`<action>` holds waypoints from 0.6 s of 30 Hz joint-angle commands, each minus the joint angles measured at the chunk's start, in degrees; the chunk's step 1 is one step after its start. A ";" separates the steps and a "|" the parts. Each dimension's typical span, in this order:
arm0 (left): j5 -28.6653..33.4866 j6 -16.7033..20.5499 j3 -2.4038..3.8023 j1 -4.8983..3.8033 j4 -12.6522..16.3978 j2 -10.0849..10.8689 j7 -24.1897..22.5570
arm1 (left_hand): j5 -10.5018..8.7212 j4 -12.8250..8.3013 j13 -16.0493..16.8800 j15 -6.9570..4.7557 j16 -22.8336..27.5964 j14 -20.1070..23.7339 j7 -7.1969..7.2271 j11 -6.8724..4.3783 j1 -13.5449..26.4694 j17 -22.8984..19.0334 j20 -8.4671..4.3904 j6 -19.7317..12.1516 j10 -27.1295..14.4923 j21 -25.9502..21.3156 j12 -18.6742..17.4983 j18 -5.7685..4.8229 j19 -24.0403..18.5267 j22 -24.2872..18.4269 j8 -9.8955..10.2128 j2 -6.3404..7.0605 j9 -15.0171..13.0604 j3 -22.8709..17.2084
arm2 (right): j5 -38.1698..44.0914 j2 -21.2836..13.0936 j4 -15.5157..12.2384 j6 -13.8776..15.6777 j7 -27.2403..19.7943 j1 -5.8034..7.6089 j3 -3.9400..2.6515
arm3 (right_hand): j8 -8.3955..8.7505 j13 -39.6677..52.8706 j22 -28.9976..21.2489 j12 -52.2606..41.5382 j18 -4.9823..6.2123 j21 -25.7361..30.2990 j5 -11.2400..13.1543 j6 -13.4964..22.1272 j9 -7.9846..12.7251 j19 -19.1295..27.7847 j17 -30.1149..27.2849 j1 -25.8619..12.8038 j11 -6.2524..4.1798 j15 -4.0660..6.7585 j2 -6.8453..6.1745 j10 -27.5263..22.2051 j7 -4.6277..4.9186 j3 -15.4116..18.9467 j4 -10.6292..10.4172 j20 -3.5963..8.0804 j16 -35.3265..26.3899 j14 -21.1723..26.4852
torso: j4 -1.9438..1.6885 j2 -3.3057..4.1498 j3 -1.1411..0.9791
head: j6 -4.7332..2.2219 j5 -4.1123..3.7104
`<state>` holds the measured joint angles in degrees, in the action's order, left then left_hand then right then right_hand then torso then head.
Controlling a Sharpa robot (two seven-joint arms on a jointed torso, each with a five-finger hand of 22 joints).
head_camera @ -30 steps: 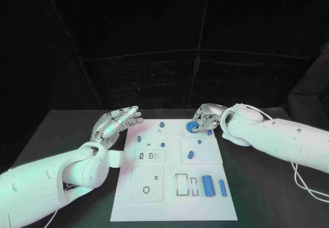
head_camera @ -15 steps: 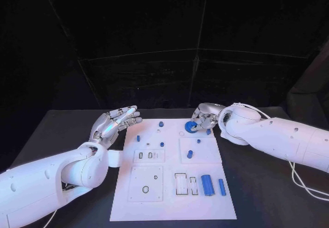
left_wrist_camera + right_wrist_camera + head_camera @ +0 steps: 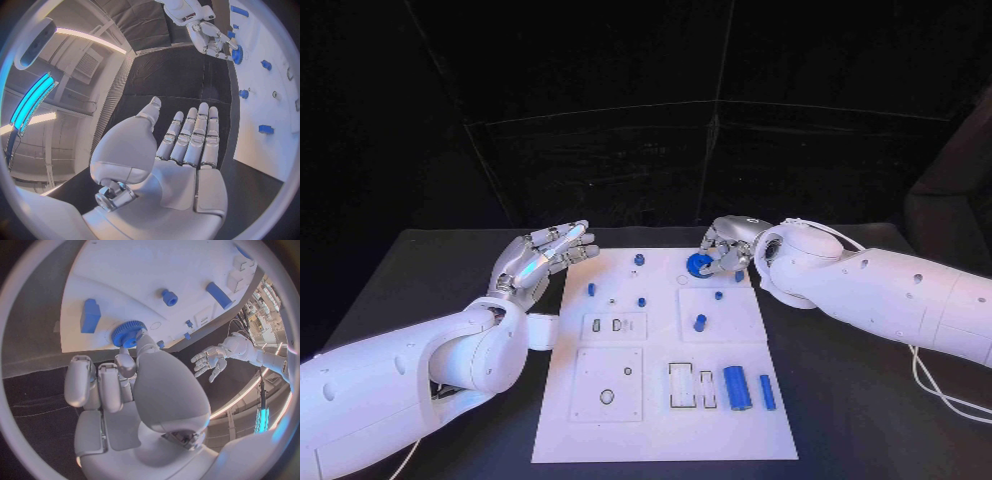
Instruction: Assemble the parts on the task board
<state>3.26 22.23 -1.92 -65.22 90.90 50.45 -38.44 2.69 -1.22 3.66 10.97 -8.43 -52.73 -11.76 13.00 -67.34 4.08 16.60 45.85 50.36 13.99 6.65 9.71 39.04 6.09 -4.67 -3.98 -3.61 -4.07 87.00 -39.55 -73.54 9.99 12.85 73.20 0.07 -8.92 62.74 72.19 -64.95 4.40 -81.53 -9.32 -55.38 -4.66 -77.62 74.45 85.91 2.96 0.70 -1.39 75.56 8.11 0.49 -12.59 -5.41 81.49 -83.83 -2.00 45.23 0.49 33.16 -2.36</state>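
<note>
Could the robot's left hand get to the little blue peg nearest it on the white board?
Probably yes. The left hand is open beside the task board, and nothing stands between its fingers and the blue peg.

One board (image 3: 661,420), one blue gear (image 3: 698,264), two blue bars (image 3: 736,389) side by side, several small blue pegs (image 3: 700,323), two robot hands (image 3: 545,256)

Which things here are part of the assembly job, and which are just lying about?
In the job:
task board
blue gear, pinched in the right hand
blue parts on the board, such as the two long ones

Just lying about:
black table
left hand, holding nothing
</note>
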 commanded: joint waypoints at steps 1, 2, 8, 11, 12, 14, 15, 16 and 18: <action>-0.15 -0.84 0.04 -0.08 0.08 0.00 -0.26 | 0.35 -0.34 -0.06 -0.01 0.23 0.39 -4.44 0.22 -0.12 -0.06 -0.02 -0.27 -0.38 -0.25 -0.23 0.00 0.08 -0.10 0.16 -0.75 0.07 -0.11 | 3.42 -0.26 -0.58 1.62 1.92 -0.32 0.22 | -0.11 0.30 0.47 -0.49 -0.62 -0.35 0.38 -0.54 -0.10 -0.64 0.21 0.82 -0.04 0.49 0.96 0.64 -0.02 -0.67 0.53 0.11 0.23 -3.24 | 0.10 0.00 -0.03 | -0.08 0.03; -0.15 -0.85 0.04 -0.08 0.09 0.00 -0.25 | 0.35 -0.36 -0.06 -0.01 0.23 0.39 -4.44 0.22 -0.14 -0.06 -0.02 -0.25 -0.38 -0.26 -0.23 0.00 0.08 -0.11 0.16 -0.78 0.06 -0.14 | 3.72 -0.33 -0.83 2.47 1.89 -0.34 0.22 | -0.24 0.67 0.75 -0.78 -0.68 -0.49 0.11 -0.87 -0.12 -0.83 0.34 0.93 -0.12 0.54 1.24 0.86 -0.10 -1.07 0.62 0.16 0.31 -3.26 | 0.08 0.01 -0.04 | -0.08 0.04; -0.15 -0.77 0.04 -0.07 0.07 -0.01 -0.24 | 0.35 -0.52 -0.05 0.00 0.29 0.38 -4.44 0.22 -0.27 -0.06 -0.03 -0.22 -0.37 -0.28 -0.25 -0.01 0.07 -0.15 0.20 -0.96 0.06 -0.31 | 4.45 -0.50 -2.25 6.17 1.64 -0.47 0.22 | -0.43 1.93 2.21 -1.69 -0.97 -1.26 -4.33 -1.82 0.02 -1.79 1.19 0.19 -0.44 0.82 1.67 1.60 -0.46 -2.72 0.24 0.43 0.81 -3.44 | 0.01 0.01 -0.03 | -0.06 0.10; -0.15 -0.72 0.04 -0.07 0.08 -0.01 -0.26 | 0.35 -0.57 -0.05 0.00 0.30 0.37 -4.44 0.22 -0.31 -0.06 -0.03 -0.19 -0.36 -0.29 -0.25 -0.01 0.07 -0.17 0.21 -1.04 0.05 -0.38 | 4.62 -0.59 -3.29 7.83 1.51 -0.51 0.22 | -0.36 2.37 2.83 -1.91 -1.10 -1.58 -6.35 -2.10 0.17 -2.18 1.55 -0.16 -0.54 0.91 1.49 1.85 -0.56 -3.79 0.12 0.54 1.01 -3.50 | -0.04 0.04 0.01 | 0.15 0.13; -0.15 -0.70 0.04 -0.07 0.09 0.00 -0.26 | 0.35 -0.61 -0.04 0.00 0.31 0.35 -4.44 0.22 -0.34 -0.06 -0.03 -0.14 -0.35 -0.29 -0.25 -0.01 0.07 -0.18 0.21 -1.11 0.05 -0.43 | 4.66 -0.62 -3.60 8.23 1.48 -0.52 0.22 | -0.32 2.51 3.01 -1.97 -1.13 -1.68 -7.05 -2.18 0.22 -2.29 1.68 -0.37 -0.56 0.93 1.40 1.93 -0.58 -4.20 0.01 0.57 1.09 -3.52 | -0.04 0.04 0.01 | 0.15 0.13; -0.15 -0.65 0.04 -0.07 0.10 0.02 -0.24 | 0.36 -0.78 -0.04 -0.01 0.33 0.31 -4.44 0.21 -0.49 -0.06 -0.03 -0.08 -0.33 -0.30 -0.25 -0.01 0.08 -0.21 0.23 -1.24 0.04 -0.61 | 4.71 -0.70 -4.32 8.95 1.42 -0.53 0.21 | -0.25 2.73 3.23 -2.08 -1.18 -1.79 -7.77 -2.25 0.29 -2.42 1.85 -0.73 -0.58 0.94 1.33 2.05 -0.59 -4.74 -0.21 0.59 1.19 -3.55 | -0.05 0.03 0.02 | 0.26 0.25; -0.15 -0.62 0.04 -0.07 0.10 0.03 -0.23 | 0.36 -0.89 -0.04 -0.01 0.35 0.30 -4.44 0.21 -0.58 -0.06 -0.03 -0.07 -0.32 -0.31 -0.26 -0.01 0.09 -0.23 0.24 -1.27 0.04 -0.69 | 4.72 -0.73 -4.59 9.12 1.41 -0.53 0.21 | -0.21 2.81 3.32 -2.12 -1.19 -1.84 -7.95 -2.27 0.32 -2.47 1.92 -0.97 -0.58 0.94 1.36 2.09 -0.59 -4.94 -0.38 0.59 1.23 -3.56 | -0.02 0.01 0.02 | 0.30 0.39; -0.15 -0.60 0.04 -0.07 0.10 0.04 -0.22 | 0.36 -1.17 -0.04 -0.01 0.39 0.27 -4.45 0.21 -0.78 -0.05 -0.04 -0.09 -0.31 -0.32 -0.27 -0.01 0.11 -0.26 0.28 -1.32 0.04 -0.88 | 4.69 -0.79 -5.19 9.47 1.39 -0.53 0.21 | -0.12 2.98 3.42 -2.22 -1.22 -1.89 -8.11 -2.25 0.39 -2.52 2.04 -1.69 -0.53 0.90 1.55 2.20 -0.58 -5.24 -0.94 0.57 1.30 -3.59 | -0.01 0.00 0.02 | 0.30 0.52; -0.15 -0.58 0.04 -0.07 0.11 0.05 -0.21 | 0.35 -1.28 -0.04 -0.01 0.40 0.26 -4.45 0.21 -0.84 -0.05 -0.04 -0.09 -0.30 -0.32 -0.27 -0.01 0.12 -0.28 0.30 -1.33 0.04 -0.95 | 4.59 -0.86 -6.15 9.97 1.36 -0.53 0.20 | -0.02 3.22 3.53 -2.38 -1.24 -1.95 -8.21 -2.23 0.45 -2.57 2.24 -2.42 -0.48 0.88 1.71 2.33 -0.59 -5.60 -1.52 0.55 1.42 -3.62 | 0.01 0.01 0.00 | 0.34 0.74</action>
<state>3.26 22.21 -1.92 -65.21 90.92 50.48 -38.32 2.69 -2.15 3.66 10.97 -8.21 -52.73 -11.76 13.00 -68.09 4.09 16.60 45.86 50.36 13.99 6.65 9.72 39.04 5.85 -4.67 -4.72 -3.61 -5.01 90.73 -40.39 -79.25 16.72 14.17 72.55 0.31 -8.86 65.81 74.95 -66.96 3.51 -83.27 -17.30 -56.62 -4.02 -79.68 74.96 84.33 2.55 1.37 0.26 77.61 7.94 -3.66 -12.48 -4.80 82.68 -84.04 -1.99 45.25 0.48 33.44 -1.81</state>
